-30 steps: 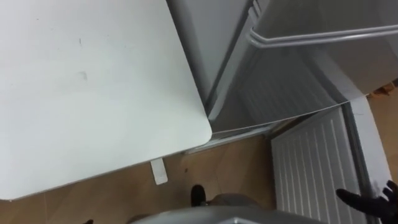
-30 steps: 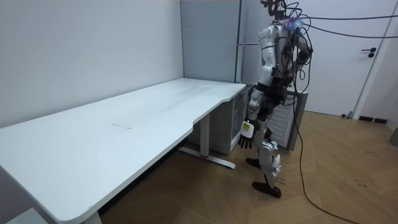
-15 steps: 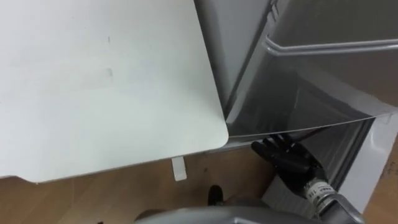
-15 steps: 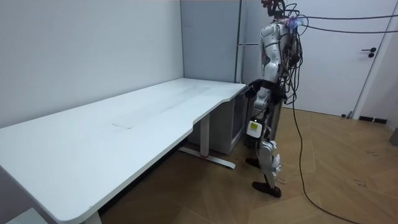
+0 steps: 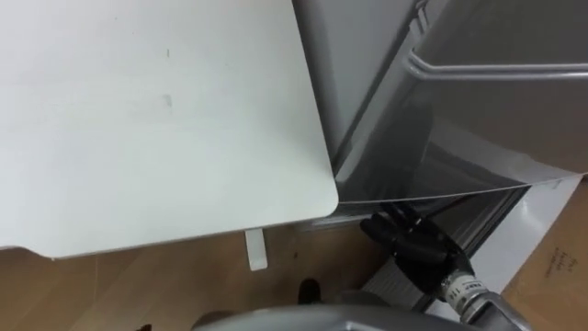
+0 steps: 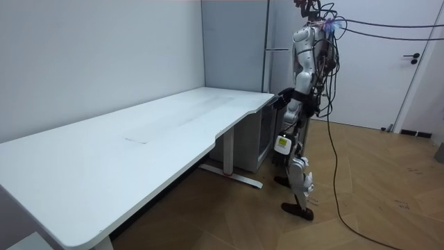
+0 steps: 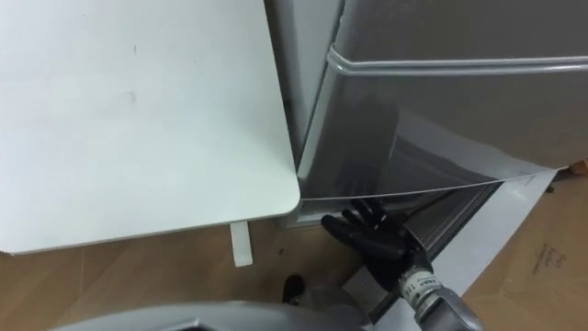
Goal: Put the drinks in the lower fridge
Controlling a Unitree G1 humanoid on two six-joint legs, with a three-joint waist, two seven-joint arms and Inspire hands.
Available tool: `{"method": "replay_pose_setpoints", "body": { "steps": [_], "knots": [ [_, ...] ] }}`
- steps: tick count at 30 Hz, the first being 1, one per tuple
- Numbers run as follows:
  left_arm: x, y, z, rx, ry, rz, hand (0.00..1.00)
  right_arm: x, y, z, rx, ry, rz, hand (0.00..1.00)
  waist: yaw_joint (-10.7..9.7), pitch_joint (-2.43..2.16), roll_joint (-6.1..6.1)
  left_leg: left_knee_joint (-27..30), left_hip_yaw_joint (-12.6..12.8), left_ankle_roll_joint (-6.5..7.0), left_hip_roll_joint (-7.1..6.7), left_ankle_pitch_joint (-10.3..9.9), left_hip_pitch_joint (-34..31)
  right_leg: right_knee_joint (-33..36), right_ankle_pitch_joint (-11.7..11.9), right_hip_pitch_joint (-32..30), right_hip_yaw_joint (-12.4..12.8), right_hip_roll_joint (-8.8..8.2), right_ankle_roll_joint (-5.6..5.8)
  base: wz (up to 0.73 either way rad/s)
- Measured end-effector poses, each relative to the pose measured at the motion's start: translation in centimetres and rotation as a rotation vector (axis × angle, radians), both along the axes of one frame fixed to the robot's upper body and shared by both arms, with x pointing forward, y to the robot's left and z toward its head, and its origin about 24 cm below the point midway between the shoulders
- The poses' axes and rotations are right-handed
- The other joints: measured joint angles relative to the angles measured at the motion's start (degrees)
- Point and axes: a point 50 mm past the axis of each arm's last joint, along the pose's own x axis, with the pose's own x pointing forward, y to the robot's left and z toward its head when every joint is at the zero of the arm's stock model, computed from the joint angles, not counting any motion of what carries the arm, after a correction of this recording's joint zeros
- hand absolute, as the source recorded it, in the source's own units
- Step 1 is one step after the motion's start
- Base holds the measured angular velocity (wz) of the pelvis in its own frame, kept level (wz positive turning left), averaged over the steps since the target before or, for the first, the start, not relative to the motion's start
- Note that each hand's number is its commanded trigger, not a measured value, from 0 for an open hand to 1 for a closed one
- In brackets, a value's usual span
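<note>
The right hand (image 7: 375,244), fingers (image 7: 342,223) spread apart, was just under the fridge door (image 7: 432,110). The door seemed rigid and smooth, best gripped at the edge above the fingertips.

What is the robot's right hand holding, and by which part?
Nothing: the right hand is open, fingers spread by the lower edge of the fridge door.
</note>
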Motion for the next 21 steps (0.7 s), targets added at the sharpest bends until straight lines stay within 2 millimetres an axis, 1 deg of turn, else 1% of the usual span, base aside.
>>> {"method": "replay_pose_setpoints", "body": {
  "steps": [1, 2, 3, 4, 6, 7, 8, 9, 10, 11, 12, 13, 14, 15, 16, 17, 18, 19, 20, 21],
  "knots": [
    [0.1, 0.0, 0.0, -0.003, -0.004, 0.003, 0.0, 0.1, -0.1, 0.2, -0.012, -0.003, 0.024, 0.0, 0.08, -0.05, -0.21, 0.0, 0.0, 0.0, 0.0, 0.0, 0.0, 0.04, 0.01, -0.01, 0.01, 0.0, -0.01, 0.0],
    [0.3, 0.0, 0.0, -0.003, -0.01, -0.006, 0.0, 0.3, -0.4, 0.6, -0.049, -0.011, 0.077, 0.0, 0.22, 0.17, -0.37, 0.0, 0.01, 0.02, -0.07, 0.04, 0.0, 0.33, -0.03, -0.17, 0.07, -0.04, -0.06, 0.0],
    [0.5, 0.2, 0.1, 0.0, -0.026, 0.003, 0.0, 0.7, -0.6, 1.3, -0.083, -0.015, 0.132, 0.0, 0.31, 0.51, -0.64, -0.03, 0.13, -0.02, -0.15, 0.12, 0.0, 0.94, -0.18, -0.54, 0.32, -0.04, -0.13, -0.03],
    [0.6, 0.4, 0.1, 0.004, -0.031, 0.003, 0.0, 0.9, -0.8, 1.6, -0.099, -0.015, 0.157, 0.0, 0.33, 0.62, -0.79, -0.03, 0.18, -0.05, -0.15, 0.15, 0.0, 1.0, -0.18, -0.58, 0.35, -0.03, -0.14, 0.0],
    [1.0, 0.7, 0.2, 0.009, -0.056, 0.021, 0.0, 1.7, -1.5, 3.4, -0.216, -0.015, 0.301, 0.0, 0.25, 1.08, -1.57, -0.02, 0.28, -0.05, -0.18, 0.23, 0.02, 1.14, -0.18, -0.62, 0.53, -0.04, -0.15, 0.0],
    [1.0, 0.8, 0.2, 0.012, -0.064, 0.027, 0.0, 2.0, -1.8, 4.1, -0.256, -0.015, 0.348, 0.0, 0.18, 1.16, -1.75, -0.01, 0.39, -0.03, -0.21, 0.24, 0.02, 1.15, -0.17, -0.64, 0.63, -0.04, -0.15, -0.05],
    [0.5, 1.3, 0.3, 0.022, -0.072, 0.066, 0.0, 2.8, -2.4, 6.2, -0.315, -0.056, 0.447, 0.0, -0.56, 1.25, -2.1, -0.02, 0.59, 0.04, -0.3, 0.28, 0.17, 1.26, -0.17, -0.64, 0.95, -0.04, -0.14, -0.06],
    [0.0, 2.0, 0.4, 0.041, -0.077, 0.117, 0.0, 4.2, -3.3, 9.1, -0.394, -0.131, 0.555, 0.0, -1.67, 1.38, -2.72, 0.02, 1.04, 0.14, -0.43, 0.4, 0.31, 1.78, -0.24, -0.83, 1.66, -0.03, -0.04, -0.12],
    [-0.5, 2.4, 0.5, 0.054, -0.069, 0.141, 0.0, 5.2, -3.7, 10.5, -0.441, -0.181, 0.587, 0.0, -2.32, 1.52, -3.36, 0.07, 1.38, 0.13, -0.53, 0.43, 0.46, 2.11, -0.25, -1.04, 2.08, -0.01, -0.03, -0.25],
    [-1.1, 2.9, 0.6, 0.077, -0.063, 0.187, 0.0, 7.4, -4.4, 13.4, -0.537, -0.281, 0.607, 0.0, -3.68, 1.71, -4.37, 0.21, 2.37, 0.15, -0.62, 0.46, 0.59, 2.45, -0.19, -1.35, 2.88, 0.09, 0.0, -0.31],
    [-1.3, 3.1, 0.7, 0.096, -0.065, 0.215, 0.0, 8.4, -5.1, 15.9, -0.588, -0.354, 0.609, 0.0, -4.93, 1.63, -4.84, 0.24, 2.76, 0.22, -0.69, 0.47, 0.53, 1.84, 0.13, -1.29, 3.06, 0.08, 0.08, -0.26],
    [-1.4, 3.2, 0.7, 0.099, -0.069, 0.228, 0.0, 8.6, -5.2, 16.6, -0.607, -0.384, 0.605, 0.0, -5.64, 1.73, -4.61, 0.24, 2.78, 0.27, -0.69, 0.51, 0.38, 1.38, 0.44, -1.21, 3.0, 0.07, 0.13, -0.1],
    [-1.5, 3.2, 0.7, 0.104, -0.08, 0.261, 0.0, 8.9, -5.3, 18.0, -0.631, -0.442, 0.582, 0.0, -7.31, 1.27, -5.08, 0.3, 2.78, 0.45, -0.76, 0.61, 0.0, 0.63, 1.07, -1.11, 3.02, -0.02, 0.21, -0.05],
    [-1.7, 2.9, 0.6, 0.104, -0.087, 0.287, 0.0, 9.1, -5.4, 19.8, -0.688, -0.519, 0.562, 0.0, -8.65, 1.36, -4.47, 0.3, 3.09, 0.58, -0.88, 0.67, 0.02, 0.66, 1.21, -1.12, 3.48, -0.05, 0.33, -0.08],
    [-1.8, 2.8, 0.6, 0.103, -0.086, 0.294, 0.0, 9.2, -5.5, 20.9, -0.727, -0.557, 0.553, 0.0, -9.16, 1.17, -4.25, 0.3, 3.37, 0.63, -0.91, 0.65, 0.13, 0.69, 1.26, -1.15, 3.71, -0.03, 0.38, -0.17],
    [-2.1, 2.6, 0.6, 0.105, -0.09, 0.314, 0.0, 9.2, -5.8, 22.8, -0.78, -0.628, 0.519, 0.0, -9.8, 0.83, -3.65, 0.27, 4.01, 0.67, -0.95, 0.63, 0.2, 0.84, 1.31, -1.41, 4.35, 0.09, 0.46, -0.14],
    [-2.3, 2.7, 0.6, 0.113, -0.091, 0.334, 0.0, 9.3, -6.6, 24.7, -0.842, -0.706, 0.451, 0.0, -10.62, 0.42, -3.2, 0.13, 4.05, 0.75, -1.07, 0.69, 0.2, 0.89, 1.31, -1.54, 4.85, 0.2, 0.54, -0.12],
    [-2.4, 2.8, 0.6, 0.122, -0.092, 0.34, 0.0, 9.2, -7.1, 25.6, -0.879, -0.747, 0.394, 0.0, -10.73, 0.16, -3.02, 0.08, 4.12, 0.74, -1.08, 0.7, 0.26, 0.88, 1.31, -1.58, 5.01, 0.29, 0.55, -0.11],
    [-2.7, 2.9, 0.8, 0.139, -0.092, 0.348, 0.0, 9.0, -8.2, 27.2, -0.955, -0.814, 0.27, 0.0, -10.71, -0.12, -2.98, -0.17, 4.46, 0.7, -1.07, 0.71, 0.74, 0.91, 1.32, -1.47, 5.49, 0.56, 0.53, -0.2],
    [-3.2, 3.0, 0.9, 0.152, -0.085, 0.349, 0.0, 8.8, -9.2, 28.5, -1.019, -0.881, 0.132, 0.0, -10.79, -0.21, -3.28, -0.49, 4.98, 0.64, -0.95, 0.73, 1.35, 0.89, 1.36, -1.23, 5.89, 0.85, 0.47, -0.2]
  ]
}}
